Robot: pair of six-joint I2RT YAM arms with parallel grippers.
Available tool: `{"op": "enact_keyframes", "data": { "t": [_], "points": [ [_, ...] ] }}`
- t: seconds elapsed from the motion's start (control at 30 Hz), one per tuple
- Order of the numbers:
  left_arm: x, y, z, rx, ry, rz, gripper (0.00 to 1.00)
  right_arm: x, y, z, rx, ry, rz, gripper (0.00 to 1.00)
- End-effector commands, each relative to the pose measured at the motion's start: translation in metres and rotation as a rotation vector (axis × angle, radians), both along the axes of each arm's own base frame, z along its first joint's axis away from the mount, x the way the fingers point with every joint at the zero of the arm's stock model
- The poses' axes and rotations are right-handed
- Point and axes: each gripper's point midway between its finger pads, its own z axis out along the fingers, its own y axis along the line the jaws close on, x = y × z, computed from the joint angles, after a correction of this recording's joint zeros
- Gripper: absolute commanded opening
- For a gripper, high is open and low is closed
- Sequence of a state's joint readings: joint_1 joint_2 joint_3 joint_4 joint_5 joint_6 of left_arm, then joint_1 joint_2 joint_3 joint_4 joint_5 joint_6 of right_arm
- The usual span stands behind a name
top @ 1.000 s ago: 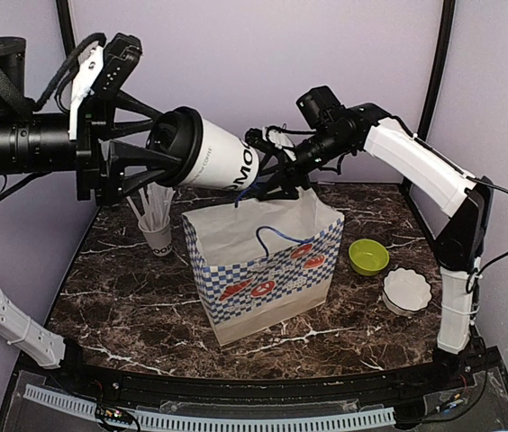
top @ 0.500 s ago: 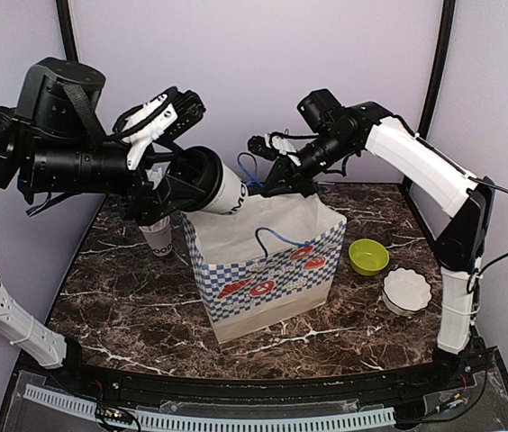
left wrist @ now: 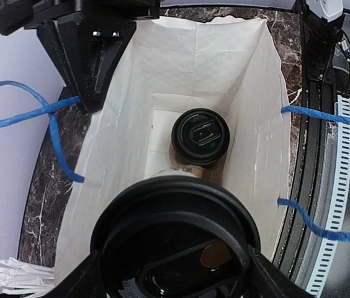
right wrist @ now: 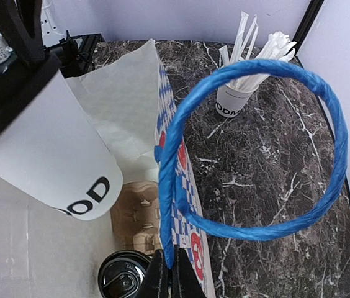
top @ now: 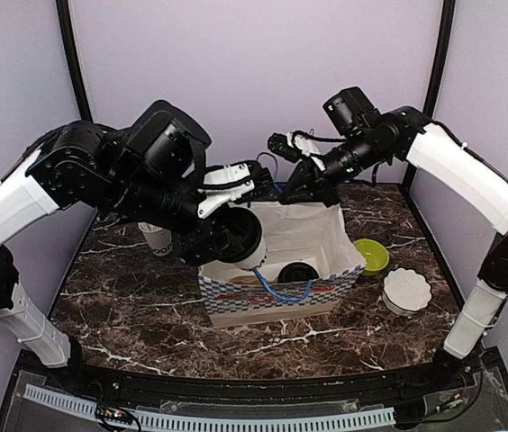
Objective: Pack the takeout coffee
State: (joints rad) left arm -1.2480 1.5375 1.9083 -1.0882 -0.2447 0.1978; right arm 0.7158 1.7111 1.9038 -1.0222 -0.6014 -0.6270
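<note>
lilac walls (top: pixel 254 72), dark marble table (top: pixel 128 315)

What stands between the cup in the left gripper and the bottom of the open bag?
Nothing visible. The bag is open at the top, the right gripper pinches its blue handle aside, and the packed cup stands beside the held cup, not under it.

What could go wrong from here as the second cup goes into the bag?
1. The held cup hangs tilted over the bag, close to the packed cup. Lowered like this, it may knock that cup or land crooked in the carrier.
2. The right pincer grips only the thin handle. A slip could let the bag's mouth sag shut.
</note>
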Motion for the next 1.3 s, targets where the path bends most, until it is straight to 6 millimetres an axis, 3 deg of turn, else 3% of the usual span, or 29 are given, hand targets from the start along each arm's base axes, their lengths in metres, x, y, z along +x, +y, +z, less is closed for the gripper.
{"op": "enact_keyframes", "data": {
  "t": [0.0, 0.23, 0.43, 0.6, 0.87, 1.07, 1.27],
  "points": [
    [-0.013, -0.009, -0.016, 0.023, 0.051, -0.057, 0.48, -0.01, 0.005, 0.011, 0.06, 0.041, -0.022, 0.0],
    [-0.037, -0.023, -0.045, 0.137, -0.018, -0.101, 0.48, -0.027, 0.002, 0.022, 0.112, 0.131, -0.027, 0.0],
    [-0.045, -0.024, -0.074, 0.244, -0.041, -0.092, 0.47, -0.053, -0.005, 0.024, 0.143, 0.197, 0.02, 0.0],
    [-0.053, -0.029, -0.085, 0.248, -0.027, -0.083, 0.46, -0.069, -0.015, 0.029, 0.143, 0.189, 0.064, 0.15],
    [-0.069, -0.035, -0.093, 0.267, -0.015, -0.057, 0.45, -0.082, -0.037, 0.059, 0.133, 0.088, 0.149, 0.57],
    [-0.059, -0.023, -0.115, 0.38, -0.075, 0.021, 0.44, -0.057, -0.06, 0.07, 0.188, 0.104, 0.107, 0.64],
    [-0.054, -0.027, -0.112, 0.342, -0.119, 0.029, 0.44, -0.006, -0.07, 0.039, 0.154, 0.101, -0.063, 0.63]
  ]
}}
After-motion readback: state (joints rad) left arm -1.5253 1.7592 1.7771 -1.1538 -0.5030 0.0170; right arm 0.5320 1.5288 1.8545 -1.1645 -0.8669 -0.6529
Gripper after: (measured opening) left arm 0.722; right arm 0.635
